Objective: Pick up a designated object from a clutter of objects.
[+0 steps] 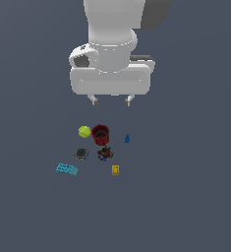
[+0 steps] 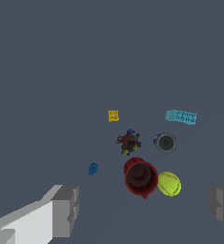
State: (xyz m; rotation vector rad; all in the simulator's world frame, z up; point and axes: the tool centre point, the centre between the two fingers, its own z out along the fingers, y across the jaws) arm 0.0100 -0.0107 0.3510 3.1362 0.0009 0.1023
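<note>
The round dark can (image 1: 81, 154) with a grey rim lies on the grey floor, to the exterior view's left of the dark multicoloured lump (image 1: 105, 153); it also shows in the wrist view (image 2: 165, 142). Around it are the yellow-green ball (image 1: 84, 131), dark red cup (image 1: 101, 134), tiny blue piece (image 1: 127, 139), cyan flat brick (image 1: 67, 170) and yellow block (image 1: 115, 170). My gripper (image 1: 110, 101) hangs open and empty well above the clutter, over the red cup. In the wrist view its two fingers (image 2: 66, 209) stand wide apart.
The floor (image 1: 186, 197) is a plain dark grey surface around the small cluster. The arm's white body (image 1: 112, 44) fills the upper middle of the exterior view.
</note>
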